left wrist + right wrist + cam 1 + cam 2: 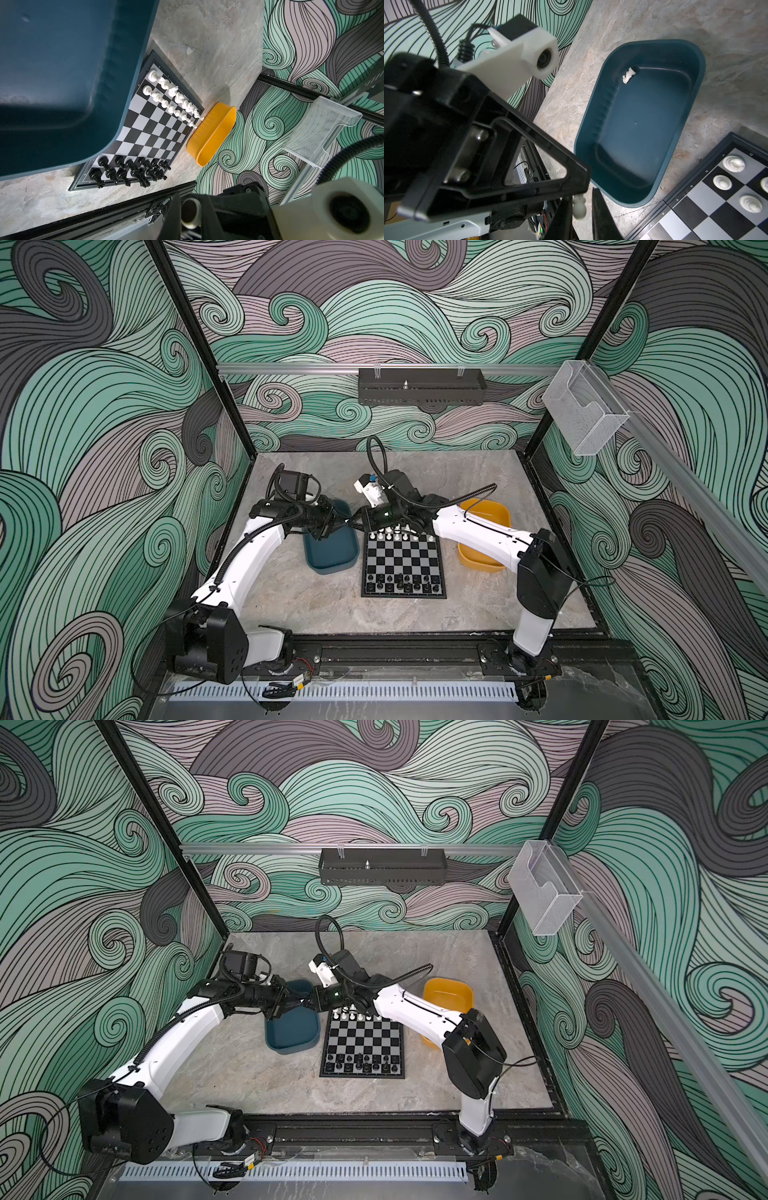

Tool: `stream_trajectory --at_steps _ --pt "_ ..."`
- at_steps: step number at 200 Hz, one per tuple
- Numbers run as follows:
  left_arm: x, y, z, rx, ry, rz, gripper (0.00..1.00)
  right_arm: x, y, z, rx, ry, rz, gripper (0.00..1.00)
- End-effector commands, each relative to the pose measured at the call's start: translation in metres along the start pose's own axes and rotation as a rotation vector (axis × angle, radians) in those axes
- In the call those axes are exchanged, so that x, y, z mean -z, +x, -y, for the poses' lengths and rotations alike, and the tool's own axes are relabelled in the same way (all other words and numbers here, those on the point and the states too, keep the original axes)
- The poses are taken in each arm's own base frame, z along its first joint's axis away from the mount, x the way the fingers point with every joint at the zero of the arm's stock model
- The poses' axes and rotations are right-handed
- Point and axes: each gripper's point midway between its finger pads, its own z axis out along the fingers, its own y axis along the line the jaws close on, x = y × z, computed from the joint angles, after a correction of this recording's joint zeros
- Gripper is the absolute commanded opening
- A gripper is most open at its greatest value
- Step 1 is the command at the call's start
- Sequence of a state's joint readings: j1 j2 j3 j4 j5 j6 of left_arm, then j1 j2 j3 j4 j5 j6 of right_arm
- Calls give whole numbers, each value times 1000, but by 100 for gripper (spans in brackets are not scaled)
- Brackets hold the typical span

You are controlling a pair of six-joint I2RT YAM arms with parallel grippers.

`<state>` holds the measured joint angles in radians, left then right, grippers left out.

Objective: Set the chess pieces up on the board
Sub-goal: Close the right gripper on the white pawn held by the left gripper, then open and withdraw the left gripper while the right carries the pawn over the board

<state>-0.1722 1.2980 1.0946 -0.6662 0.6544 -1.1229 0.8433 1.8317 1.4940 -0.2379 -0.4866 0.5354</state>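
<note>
Both top views sit high up front, looking down over the whole table [316, 605] toward the back wall. Wrist cams hang in close; both catch the board [158, 124] and teal tray [62, 72].

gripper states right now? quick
Left gripper: closed, apparently pinching a white chess piece at its tips.
Right gripper: fingers either side of that same piece; whether it grips cannot be told.

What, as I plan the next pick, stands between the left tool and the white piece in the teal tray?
Nothing visible. The white piece lies alone in a corner of the teal tray, open from above; the wall beside it may crowd the left tool.
</note>
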Motion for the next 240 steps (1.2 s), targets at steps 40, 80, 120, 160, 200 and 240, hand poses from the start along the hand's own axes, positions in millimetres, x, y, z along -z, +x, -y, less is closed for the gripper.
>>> stream_trajectory --at_steps 40,80,120,160,200,240 --pt "5 7 1 -30 8 -7 14 2 -7 -8 -2 -18 14 25" --pt "2 6 -6 -22 -16 -3 14 16 -15 -10 -9 -34 71 29" --pt "3 6 -9 -24 -29 2 14 18 -18 -9 -24 -39 85 21" --pt "3 6 -10 -25 -35 5 14 18 -18 -7 -36 -44 86 20" --pt "2 6 -13 -12 -42 7 14 18 -21 -5 -52 -52 101 18" --pt "1 5 -17 10 -45 21 15 20 -26 -5 -57 -50 141 5"
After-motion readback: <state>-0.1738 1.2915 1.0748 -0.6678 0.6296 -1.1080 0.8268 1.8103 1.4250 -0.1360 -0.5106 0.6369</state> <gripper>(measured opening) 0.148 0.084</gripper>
